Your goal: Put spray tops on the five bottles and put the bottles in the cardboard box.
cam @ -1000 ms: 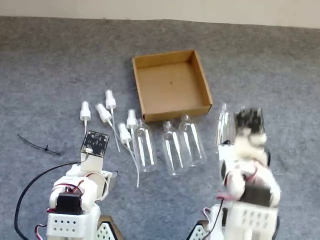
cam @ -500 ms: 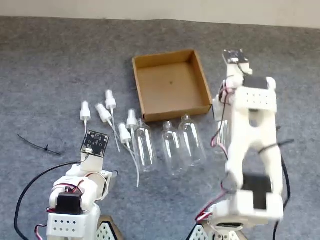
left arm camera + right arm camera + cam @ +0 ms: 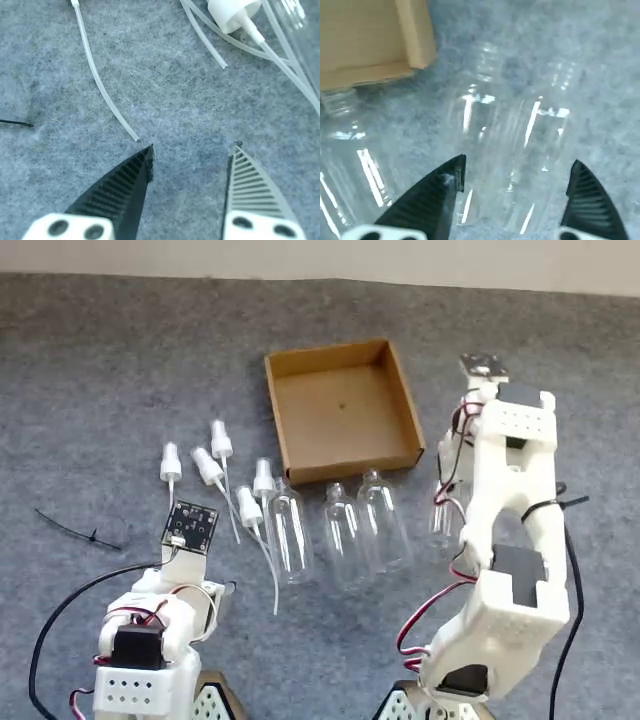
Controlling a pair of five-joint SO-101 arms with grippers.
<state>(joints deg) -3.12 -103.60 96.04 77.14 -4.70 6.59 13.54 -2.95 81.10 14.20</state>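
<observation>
Plastic not yet capped: just swung out over the two bottles (image 3: 540, 135) at five o'clock of the cardboard box (image 3: 340, 405), right fingers (image 3: 437, 195) spread wide for a likely first pickup, left fingers (image 3: 125, 192) open near the spray tops (image 3: 208, 465).

Grey carpet (image 3: 100, 360); bottles (image 3: 345, 535), spray tops (image 3: 208, 465), box (image 3: 350, 466)

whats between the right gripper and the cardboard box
Right wrist view: clear bottles lie side by side between the right gripper and the cardboard box.
</observation>
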